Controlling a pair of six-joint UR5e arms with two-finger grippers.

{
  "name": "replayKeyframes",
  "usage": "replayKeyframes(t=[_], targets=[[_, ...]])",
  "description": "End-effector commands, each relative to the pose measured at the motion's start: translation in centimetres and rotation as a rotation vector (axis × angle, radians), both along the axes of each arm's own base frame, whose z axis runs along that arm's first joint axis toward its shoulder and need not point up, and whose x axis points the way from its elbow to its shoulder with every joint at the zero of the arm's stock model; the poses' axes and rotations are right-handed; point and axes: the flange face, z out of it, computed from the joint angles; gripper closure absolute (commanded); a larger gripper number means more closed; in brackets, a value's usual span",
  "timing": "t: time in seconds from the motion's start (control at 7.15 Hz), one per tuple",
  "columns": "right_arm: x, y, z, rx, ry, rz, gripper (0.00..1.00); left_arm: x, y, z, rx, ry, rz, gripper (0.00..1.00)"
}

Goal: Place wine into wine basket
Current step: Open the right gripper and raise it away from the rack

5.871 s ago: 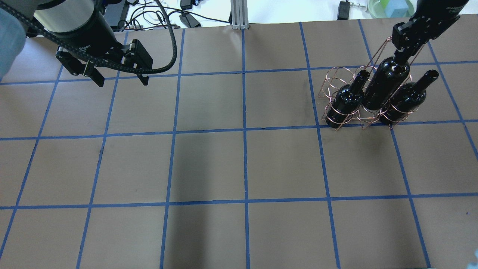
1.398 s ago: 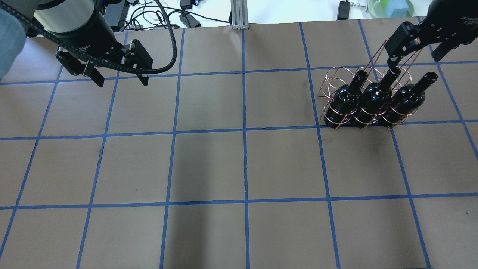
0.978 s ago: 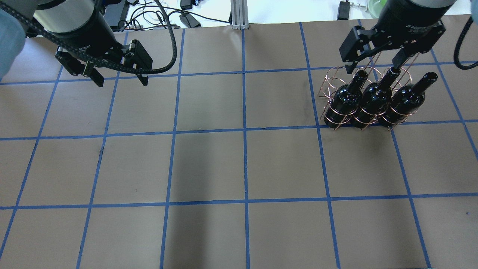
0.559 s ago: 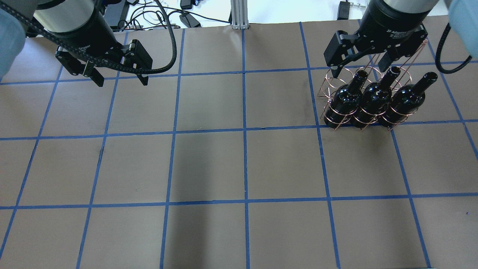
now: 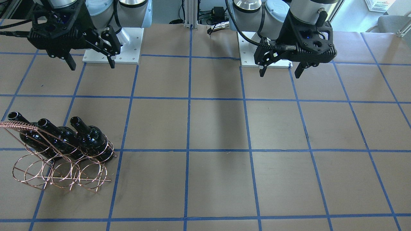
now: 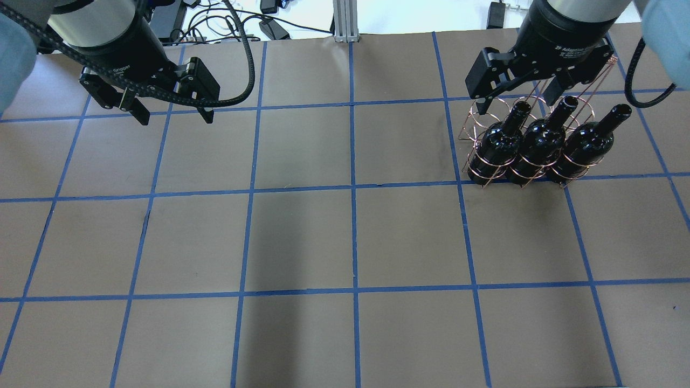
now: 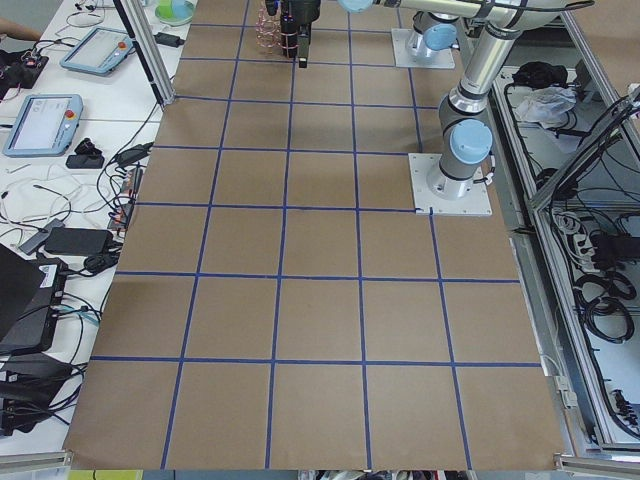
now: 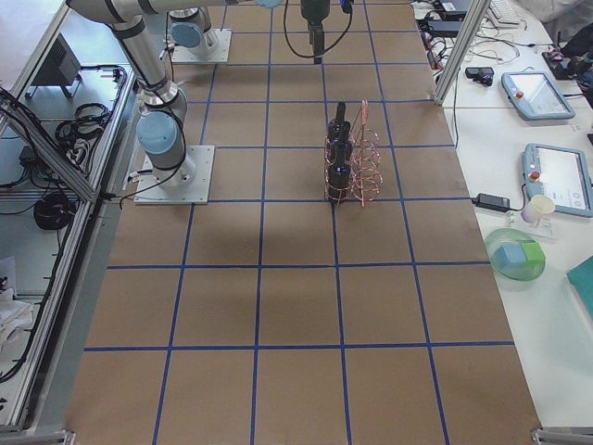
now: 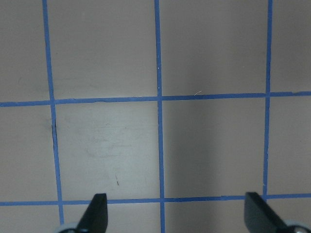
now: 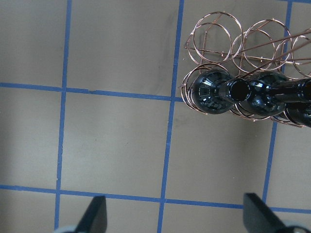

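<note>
Three near-black wine bottles stand side by side in the copper wire wine basket at the table's right rear. The middle wine bottle sits between the left one and the right one. The basket has an empty row of loops on the far side from the robot. My right gripper is open and empty, above and to the near left of the bottle necks; its wrist view looks down on the bottle tops. My left gripper is open and empty over bare table at the rear left.
The table is brown paper with a blue tape grid. Both arm bases stand on white plates at the robot's edge. Cables and a green bowl lie beyond the far edge. Tablets sit on the side bench.
The right gripper let go of the middle bottle, which now stands lower in the basket. The open gripper then rose and swung left over the basket. The left arm has not moved.
</note>
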Motion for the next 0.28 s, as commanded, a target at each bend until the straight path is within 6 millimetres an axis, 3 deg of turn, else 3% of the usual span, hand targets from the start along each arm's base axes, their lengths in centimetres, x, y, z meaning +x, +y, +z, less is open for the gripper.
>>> replayKeyframes(t=[0.0, 0.14], targets=[[0.03, 0.0, -0.19, 0.005, -0.002, 0.001, 0.0, 0.0, 0.0, 0.0, 0.0, 0.0, 0.0, 0.0], [0.01, -0.03, -0.16, 0.002, -0.001, 0.001, 0.0, 0.0, 0.0, 0.0, 0.0, 0.0, 0.0, 0.0]])
